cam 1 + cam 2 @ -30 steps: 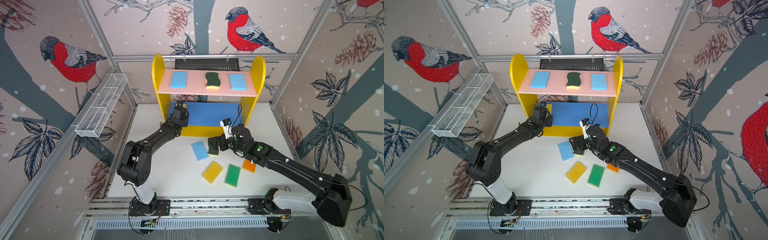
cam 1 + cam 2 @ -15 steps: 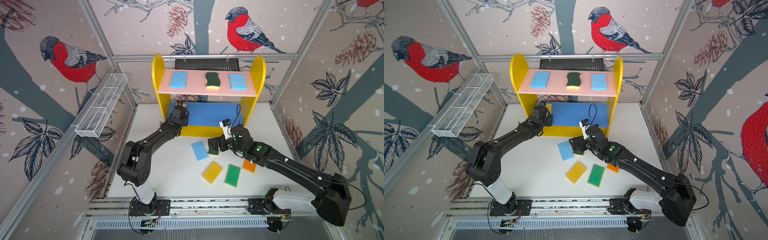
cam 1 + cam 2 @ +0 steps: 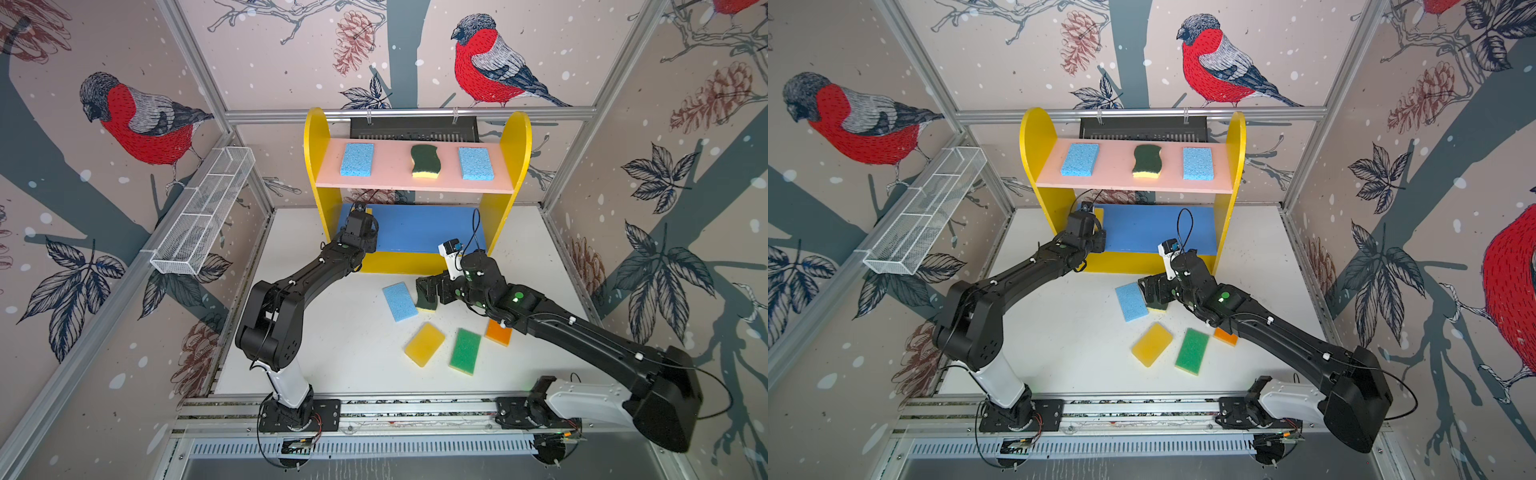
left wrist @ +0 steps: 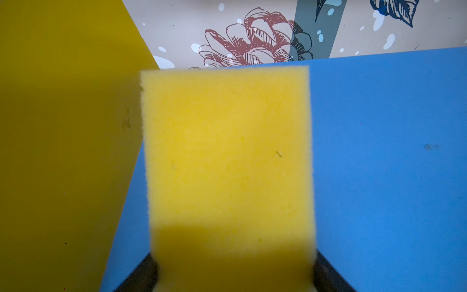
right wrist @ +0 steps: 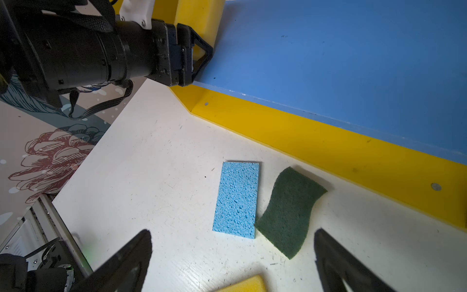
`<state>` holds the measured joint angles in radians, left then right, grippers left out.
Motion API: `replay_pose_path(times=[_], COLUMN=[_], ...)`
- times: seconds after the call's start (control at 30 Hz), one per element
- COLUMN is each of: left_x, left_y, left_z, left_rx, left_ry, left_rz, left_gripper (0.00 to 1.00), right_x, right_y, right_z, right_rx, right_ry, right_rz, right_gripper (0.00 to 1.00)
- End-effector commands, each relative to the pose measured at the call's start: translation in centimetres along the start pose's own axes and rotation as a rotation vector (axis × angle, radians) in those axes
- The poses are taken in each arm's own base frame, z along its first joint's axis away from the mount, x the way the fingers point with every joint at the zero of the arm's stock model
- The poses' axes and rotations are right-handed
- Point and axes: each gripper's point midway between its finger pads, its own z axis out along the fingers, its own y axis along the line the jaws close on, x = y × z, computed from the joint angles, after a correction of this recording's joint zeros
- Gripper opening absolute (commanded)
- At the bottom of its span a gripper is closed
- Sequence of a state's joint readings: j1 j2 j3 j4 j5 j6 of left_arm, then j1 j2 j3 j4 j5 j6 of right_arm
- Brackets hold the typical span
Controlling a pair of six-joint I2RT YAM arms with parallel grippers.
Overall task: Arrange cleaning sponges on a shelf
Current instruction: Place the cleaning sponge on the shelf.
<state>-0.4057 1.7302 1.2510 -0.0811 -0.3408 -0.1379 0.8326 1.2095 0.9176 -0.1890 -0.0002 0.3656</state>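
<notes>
The shelf (image 3: 517,158) stands at the back; its pink top board (image 3: 395,178) bears two light blue sponges (image 3: 356,160) (image 3: 476,163) and a dark-green wavy one (image 3: 424,162). My left gripper (image 4: 233,275) is part open around a yellow sponge (image 4: 227,156), which lies at the left end of the blue middle board (image 4: 379,151), beside the yellow side panel. My right gripper (image 5: 233,232) hangs open over the table above a light blue sponge (image 5: 237,199) and a dark-green wavy sponge (image 5: 290,209). Yellow (image 3: 424,344), green (image 3: 465,350) and orange (image 3: 498,333) sponges lie nearer the front.
A long white wire-mesh basket (image 3: 203,220) hangs on the left wall. A black box (image 3: 413,126) sits behind the shelf. The arms' base rail (image 3: 374,409) runs along the table's front edge. Patterned walls close in three sides.
</notes>
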Motion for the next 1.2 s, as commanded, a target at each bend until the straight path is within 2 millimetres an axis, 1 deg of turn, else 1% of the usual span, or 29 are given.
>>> replay_pose_path(times=[0.0, 0.27, 0.5, 0.83, 1.17], left_x=[0.22, 0.55, 0.79, 0.28, 0.57], left_y=[0.33, 0.5, 0.56, 0.7, 0.73], left_z=[0.08, 0.05, 0.04, -0.34, -0.47], left_rx=[-0.017, -0.027, -0.032, -0.033, -0.035], left_ry=[0.019, 0.034, 0.048, 0.043, 0.056], left_rz=[-0.006, -0.005, 0.002, -0.003, 0.002], left_gripper=[0.71, 0.72, 0.75, 0.79, 0.78], right_x=[-0.41, -0.18, -0.39, -0.49, -0.33], right_y=[0.09, 0.15, 0.29, 0.63, 0.64], right_z=[0.08, 0.27, 0.15, 0.16, 0.07], right_rx=[0.0, -0.003, -0.007, -0.016, -0.014], right_ry=[-0.017, -0.008, -0.015, -0.018, -0.016], right_rz=[-0.012, -0.009, -0.006, -0.008, -0.01], right_gripper=[1.0, 0.99, 0.99, 1.0, 1.0])
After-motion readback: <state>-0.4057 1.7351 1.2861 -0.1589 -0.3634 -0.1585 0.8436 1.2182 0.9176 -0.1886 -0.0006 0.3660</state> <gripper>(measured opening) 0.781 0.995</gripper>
